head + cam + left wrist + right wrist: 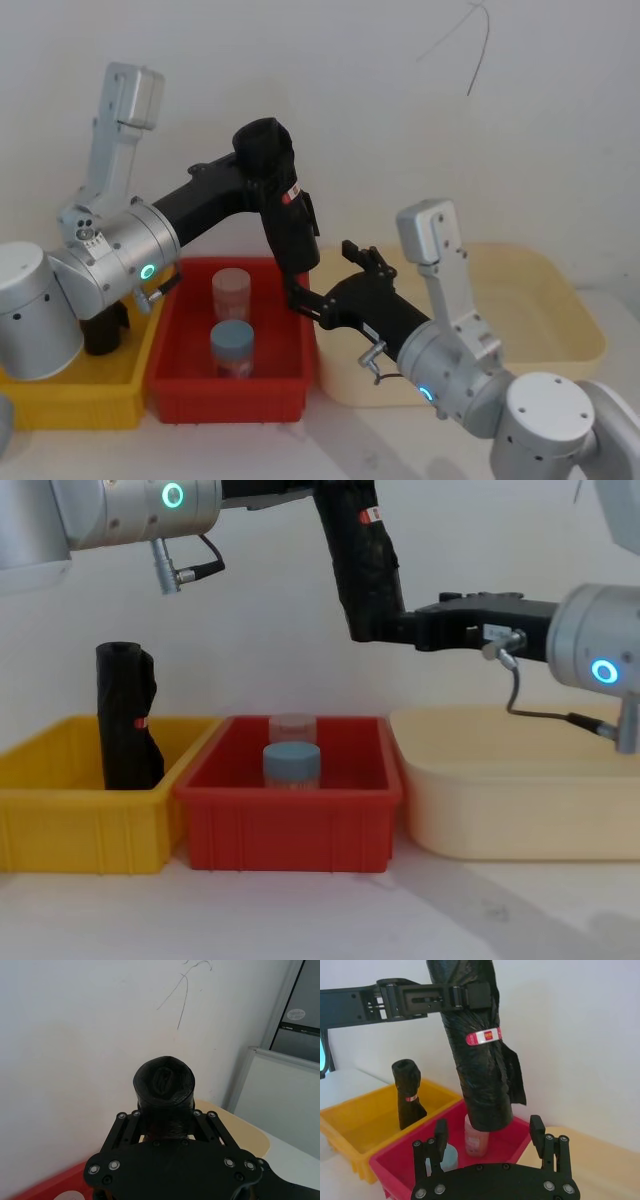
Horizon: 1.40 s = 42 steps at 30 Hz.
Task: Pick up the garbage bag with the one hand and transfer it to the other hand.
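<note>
The garbage bag, a tall black shiny roll with a red-and-white label, hangs upright in the air above the red bin. My left gripper, on the green-ringed arm, is shut on the roll's upper part. My right gripper, on the blue-ringed arm, stands open at the roll's lower end. Its fingers sit on either side of the roll with gaps showing.
A red bin under the roll holds a pinkish jar and a blue-lidded jar. The yellow bin at left holds another black roll. A cream tub lies at right. The wall is close behind.
</note>
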### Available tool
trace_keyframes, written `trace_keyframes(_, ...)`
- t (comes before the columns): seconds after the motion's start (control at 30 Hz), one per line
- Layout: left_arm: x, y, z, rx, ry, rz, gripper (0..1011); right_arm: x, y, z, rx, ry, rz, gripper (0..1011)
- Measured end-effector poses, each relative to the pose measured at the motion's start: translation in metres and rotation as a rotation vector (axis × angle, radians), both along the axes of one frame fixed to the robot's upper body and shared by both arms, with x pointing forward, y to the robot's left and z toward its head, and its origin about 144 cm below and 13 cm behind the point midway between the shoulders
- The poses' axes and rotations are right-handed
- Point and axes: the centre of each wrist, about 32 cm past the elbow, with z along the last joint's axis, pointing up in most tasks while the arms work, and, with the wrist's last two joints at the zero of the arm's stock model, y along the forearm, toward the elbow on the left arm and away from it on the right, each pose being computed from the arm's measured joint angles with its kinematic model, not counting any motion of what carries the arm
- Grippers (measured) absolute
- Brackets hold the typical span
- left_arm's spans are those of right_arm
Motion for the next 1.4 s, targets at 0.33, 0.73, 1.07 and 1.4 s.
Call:
trace_keyframes(0.33, 0.000, 0.000, 0.000, 0.000, 0.000, 0.000, 370, 0.011, 0.016, 0.001, 0.001, -0.012, 0.009, 1000)
trace_keyframes(0.73, 0.000, 0.000, 0.000, 0.000, 0.000, 0.000, 370, 0.027, 0.031, 0.000, 0.001, -0.061, -0.032, 1000)
trace_keyframes(1.07, 0.000, 0.000, 0.000, 0.000, 0.000, 0.000, 370, 0.039, 0.038, -0.001, -0.007, -0.097, -0.066, 961)
trace_keyframes(1.4, 0.000, 0.000, 0.000, 0.000, 0.000, 0.000, 370, 0.044, 0.042, -0.002, -0.010, -0.114, -0.080, 702)
